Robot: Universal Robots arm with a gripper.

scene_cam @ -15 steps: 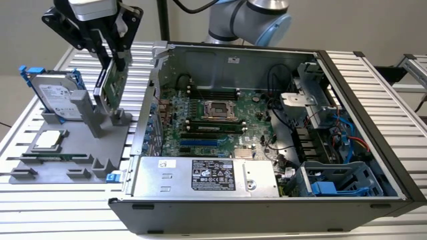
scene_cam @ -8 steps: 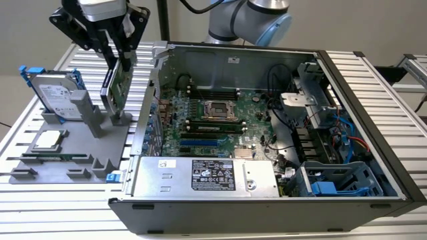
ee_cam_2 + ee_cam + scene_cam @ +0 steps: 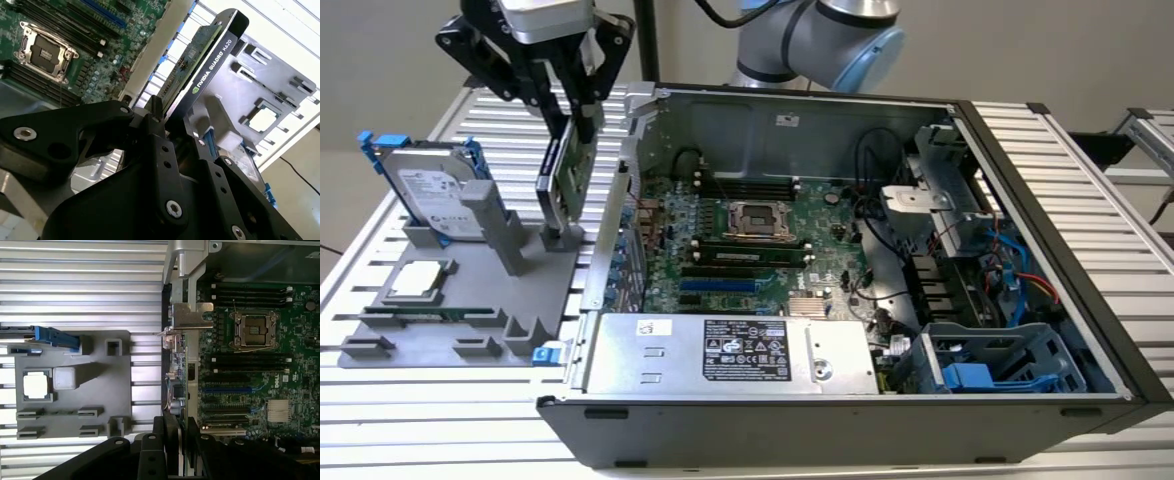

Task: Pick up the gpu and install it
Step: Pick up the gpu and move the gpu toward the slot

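Clamping one gpu point(image 3: 564, 185) point(image 3: 207, 62) point(image 3: 176, 380) between my jaws, upright, thin edge showing. Card over gray holder point(image 3: 454, 320), just beside open computer case point(image 3: 761, 130) outer wall. Cannot tell whether card's lower edge sits in holder slot or hangs clear. One silver end bracket point(image 3: 190, 315) visible in first wrist view. On holder: one hard drive point(image 3: 434, 195) standing, one processor chip point(image 3: 420, 282) flat. Inside case: one motherboard point(image 3: 747, 260), one open socket point(image 3: 758, 220), one power supply point(image 3: 734, 350). All on slatted worktop point(image 3: 400, 420). Cooler face partly cut off by my linkage in second wrist view.
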